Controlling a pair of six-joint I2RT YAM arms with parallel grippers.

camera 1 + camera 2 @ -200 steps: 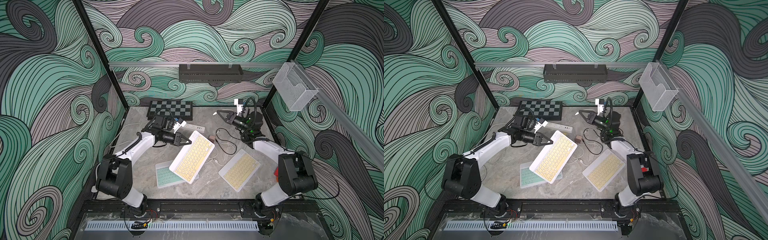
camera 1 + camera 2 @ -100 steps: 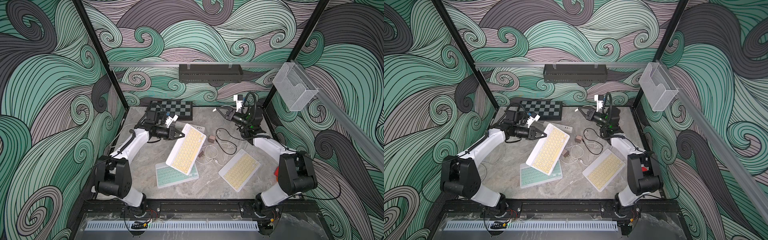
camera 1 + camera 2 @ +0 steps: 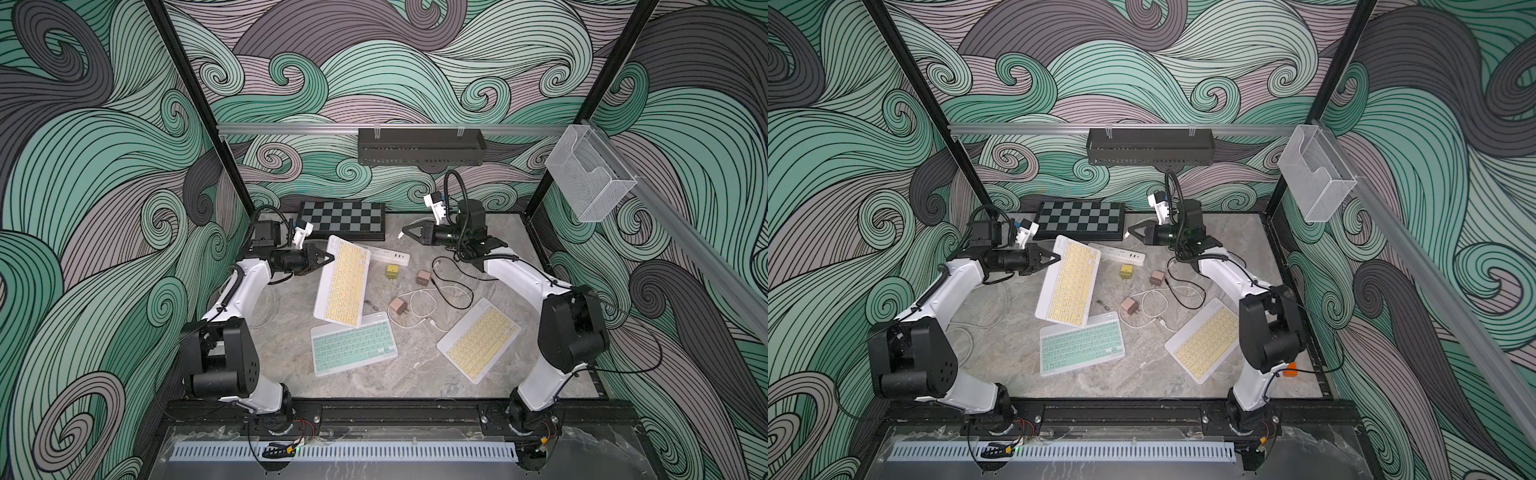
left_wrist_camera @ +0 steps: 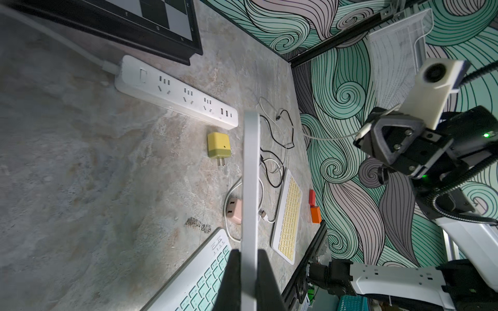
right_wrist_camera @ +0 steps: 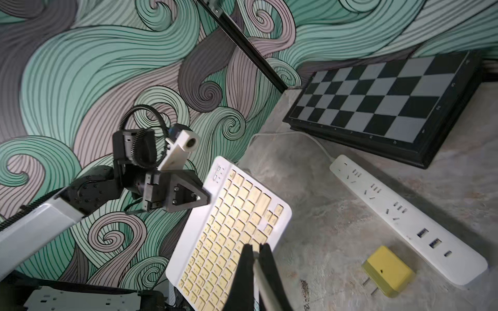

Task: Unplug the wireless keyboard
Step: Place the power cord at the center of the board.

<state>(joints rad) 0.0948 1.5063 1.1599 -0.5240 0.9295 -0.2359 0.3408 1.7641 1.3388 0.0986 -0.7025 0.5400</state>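
**Yellow-keyed keyboard (image 3: 343, 286) aloft, white cable (image 4: 331, 137) held apart from it**

Over on the left, the left gripper (image 3: 328, 259) is clamped on one long edge of the yellow-keyed keyboard. It holds the keyboard tilted above the table (image 3: 374, 390), low corner over the back edge of a teal keyboard (image 3: 353, 345). The right gripper (image 3: 405, 232) hangs in the air near the chessboard (image 3: 343, 216), jaws pressed together on the end of the thin white cable. That end is well apart from the lifted keyboard. Down on the marble lie a white power strip (image 3: 388, 256), a yellow charger (image 3: 392, 272) just beside it, and a second yellow keyboard (image 3: 478, 338).
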